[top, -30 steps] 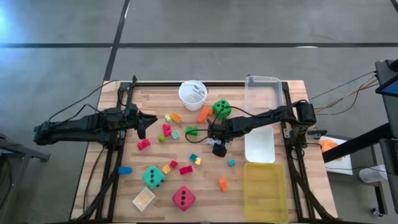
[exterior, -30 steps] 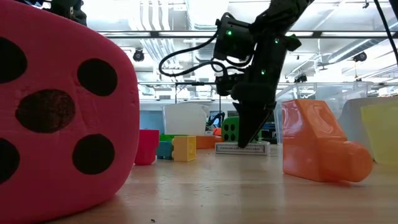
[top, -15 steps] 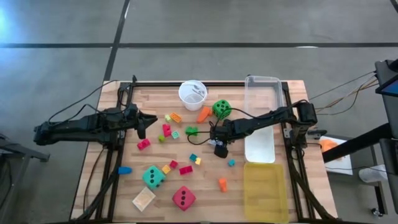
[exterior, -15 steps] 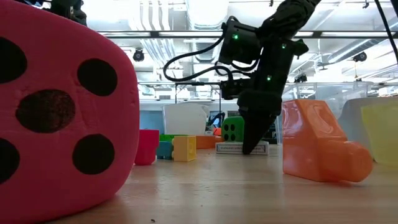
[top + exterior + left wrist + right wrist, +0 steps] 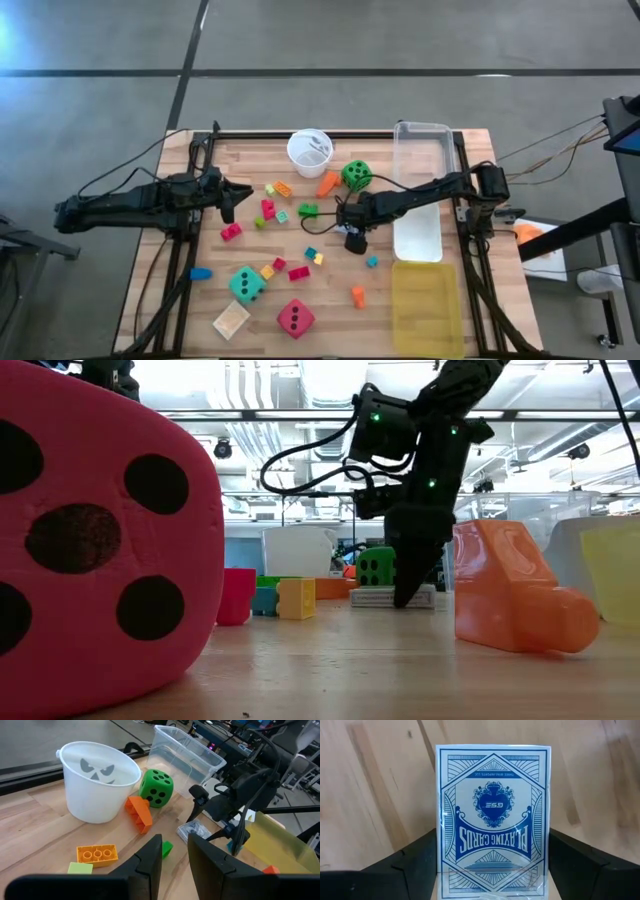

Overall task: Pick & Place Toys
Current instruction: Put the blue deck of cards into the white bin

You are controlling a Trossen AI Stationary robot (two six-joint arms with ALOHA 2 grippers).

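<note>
A blue-and-white card pack (image 5: 492,815) lies flat on the wooden table near its middle, and also shows in the left wrist view (image 5: 192,830). My right gripper (image 5: 350,232) stands over it, pointing steeply down, its fingers closed on the pack's sides. My left gripper (image 5: 240,193) hovers partly open at the table's left side, touching nothing. A green die (image 5: 355,174) sits just behind the pack. A teal die (image 5: 246,284), a red-pink die (image 5: 295,318) and a tan tile (image 5: 231,320) rest near the front edge. Small coloured blocks (image 5: 270,210) are scattered between. My right gripper pinches the card pack between its two fingers, one finger (image 5: 415,857) on each long edge (image 5: 439,845). The fingers come from above, slanting steeply down. The pack lies face up, flat on the table (image 5: 375,598).
A white cup (image 5: 310,152) stands at the back centre. A clear bin (image 5: 420,190) and a yellow bin (image 5: 428,305) line the right side. An orange block (image 5: 510,595) stands near the pack, and another orange block (image 5: 358,295) lies toward the front.
</note>
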